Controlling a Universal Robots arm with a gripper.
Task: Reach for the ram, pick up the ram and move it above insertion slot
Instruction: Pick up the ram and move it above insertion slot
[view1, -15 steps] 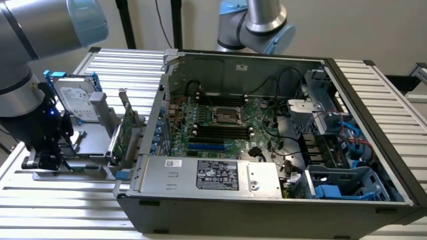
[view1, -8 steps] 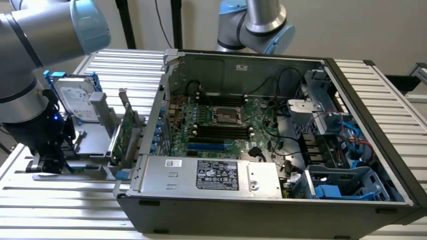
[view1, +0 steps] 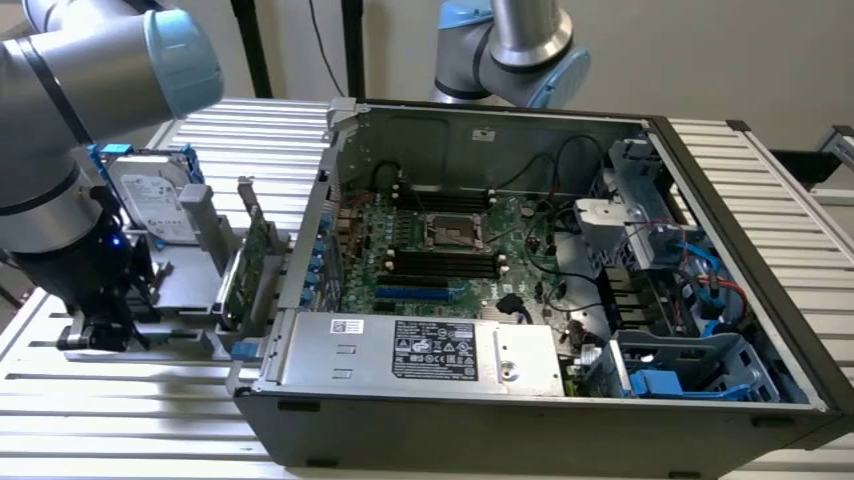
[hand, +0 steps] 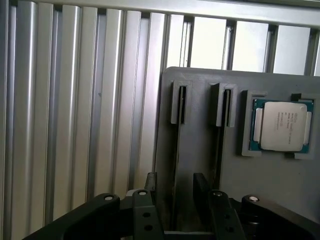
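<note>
My gripper hangs over the grey parts holder, jaws open. Its two dark fingers stand on either side of a thin dark edge that runs along one of the holder's two narrow slots. This looks like the ram seen edge-on; no green board or label shows. A similar thin edge sits in the neighbouring slot. In the exterior view the gripper is low at the left, beside the open computer case. The black memory slots lie on the motherboard inside the case.
A processor chip lies in a recess of the holder. A hard drive and a green expansion card stand upright between the arm and the case. A second arm rises behind the case. Ribbed aluminium table all around.
</note>
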